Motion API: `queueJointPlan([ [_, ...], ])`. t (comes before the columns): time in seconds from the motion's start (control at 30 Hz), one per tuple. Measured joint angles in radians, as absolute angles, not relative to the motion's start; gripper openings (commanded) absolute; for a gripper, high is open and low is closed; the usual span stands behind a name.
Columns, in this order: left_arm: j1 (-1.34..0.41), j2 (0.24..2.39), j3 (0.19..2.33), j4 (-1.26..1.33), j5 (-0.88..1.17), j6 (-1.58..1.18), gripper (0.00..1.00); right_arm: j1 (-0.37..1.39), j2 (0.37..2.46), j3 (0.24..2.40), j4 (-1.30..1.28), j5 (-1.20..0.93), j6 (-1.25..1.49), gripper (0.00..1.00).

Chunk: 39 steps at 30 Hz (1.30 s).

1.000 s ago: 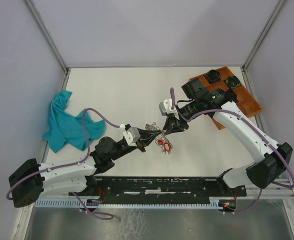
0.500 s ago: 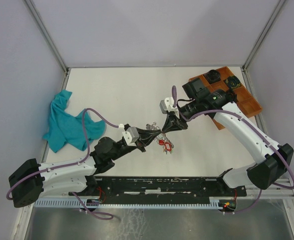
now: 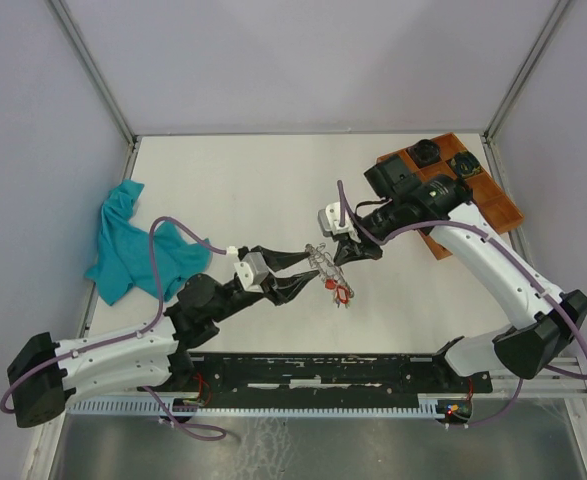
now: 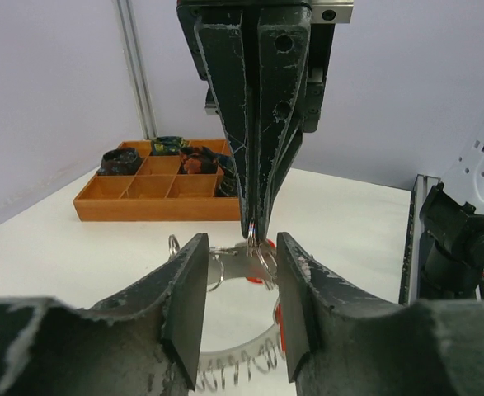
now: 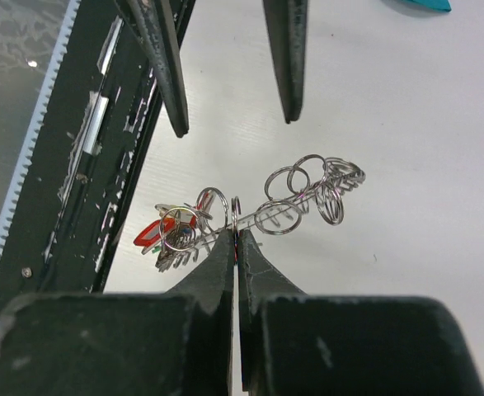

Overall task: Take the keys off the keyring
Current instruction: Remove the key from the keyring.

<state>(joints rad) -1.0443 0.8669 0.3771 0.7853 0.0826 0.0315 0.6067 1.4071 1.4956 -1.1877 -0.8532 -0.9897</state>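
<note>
The keyring (image 3: 320, 258), a coiled silver wire carrying small split rings, hangs well above the table between both grippers. My right gripper (image 3: 339, 256) is shut on it; in the right wrist view the jaws (image 5: 237, 237) pinch the coil (image 5: 279, 216) beside a small ring. The keys (image 5: 157, 237) bunch at one end, a red tag showing, and dangle below (image 3: 339, 291). My left gripper (image 3: 291, 270) is open, its fingers either side of the coil's end without touching. From the left wrist, the coil (image 4: 242, 365) and keys (image 4: 262, 276) lie between the spread pads (image 4: 188, 305).
A wooden compartment tray (image 3: 478, 195) with dark items stands at the back right, also in the left wrist view (image 4: 155, 198). A teal cloth (image 3: 133, 245) lies at the left. The black base rail (image 3: 323, 370) runs along the near edge.
My left gripper has opened. The right gripper has shut on the keyring and holds it alone, shifted slightly.
</note>
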Motion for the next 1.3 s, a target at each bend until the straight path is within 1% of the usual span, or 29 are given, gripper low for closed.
queueJointPlan([
  [0.13, -1.044, 0.838, 0.438, 0.652, 0.088, 0.036, 0.54, 0.651, 1.407, 1.559, -1.255, -0.765, -1.034, 0.01],
  [0.27, -1.043, 0.87, 0.489, 0.58, 0.107, 0.033, 0.49, 0.685, 1.422, 1.621, -1.314, -0.702, -1.059, 0.01],
  [0.4, -1.043, 0.93, 0.496, 0.586, 0.125, 0.017, 0.4, 0.698, 1.449, 1.657, -1.349, -0.672, -1.072, 0.01],
  [0.63, -1.042, 1.005, 0.5, 0.639, 0.16, -0.008, 0.3, 0.707, 1.461, 1.657, -1.371, -0.645, -1.073, 0.01],
  [0.97, -1.042, 1.042, 0.526, 0.665, 0.163, -0.034, 0.28, 0.707, 1.46, 1.657, -1.371, -0.645, -1.076, 0.01],
  [1.13, -1.042, 1.071, 0.545, 0.672, 0.161, -0.035, 0.21, 0.707, 1.461, 1.657, -1.371, -0.647, -1.076, 0.01],
  [1.3, -1.042, 1.084, 0.559, 0.655, 0.162, -0.034, 0.17, 0.706, 1.461, 1.657, -1.374, -0.641, -1.076, 0.01],
])
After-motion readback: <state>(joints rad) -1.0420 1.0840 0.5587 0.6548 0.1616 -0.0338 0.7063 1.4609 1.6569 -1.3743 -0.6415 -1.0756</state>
